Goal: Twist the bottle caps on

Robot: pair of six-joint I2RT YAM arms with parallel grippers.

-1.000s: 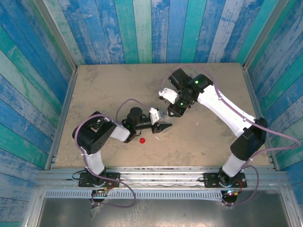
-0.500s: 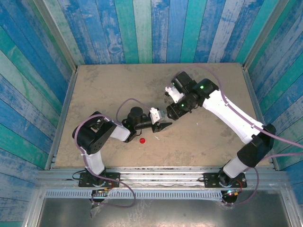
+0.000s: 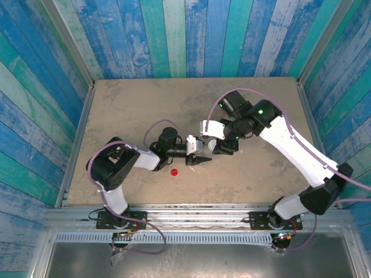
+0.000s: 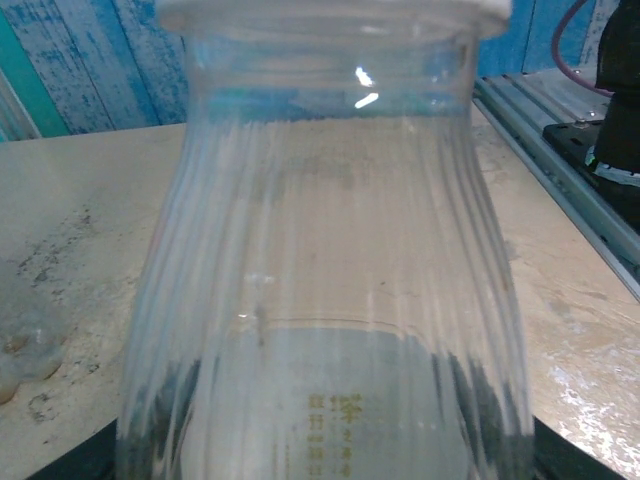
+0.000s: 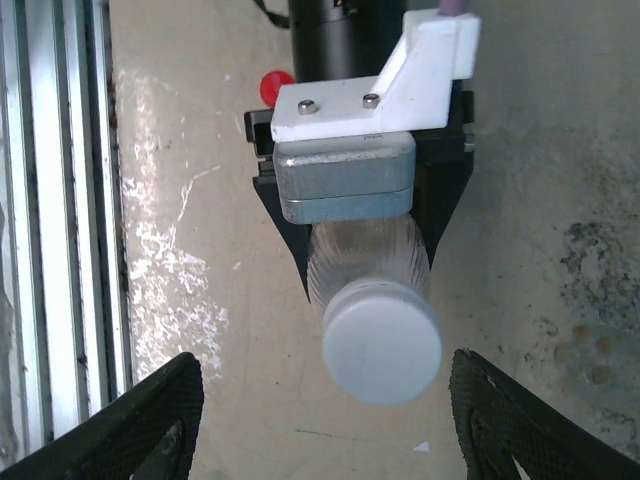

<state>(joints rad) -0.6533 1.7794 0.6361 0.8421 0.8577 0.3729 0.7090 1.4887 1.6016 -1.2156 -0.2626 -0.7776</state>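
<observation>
My left gripper [image 3: 202,157] is shut on a clear ribbed bottle [image 4: 320,300] and holds it level above the table, neck pointing right. The bottle's pale label carries small yellow-green print. A white cap [image 5: 381,346] sits on its neck. My right gripper [image 5: 325,370] is open and faces the cap end-on, a finger [image 5: 160,420] on each side and clear of it. In the top view, the right gripper [image 3: 222,146] stands just right of the left one. A red cap [image 3: 174,172] lies loose on the table, also visible as the red cap [image 5: 275,86]. The red-labelled bottle is out of view.
A tiny white scrap [image 5: 422,447] lies on the beige table [image 3: 133,110] under the bottle. Blue-green plank walls close in three sides. A metal rail [image 5: 50,200] runs along the table's near edge.
My right arm has raised its gripper a little and turned it until it faces the bottle's capped end. My left gripper has shifted slightly, still holding the bottle.
</observation>
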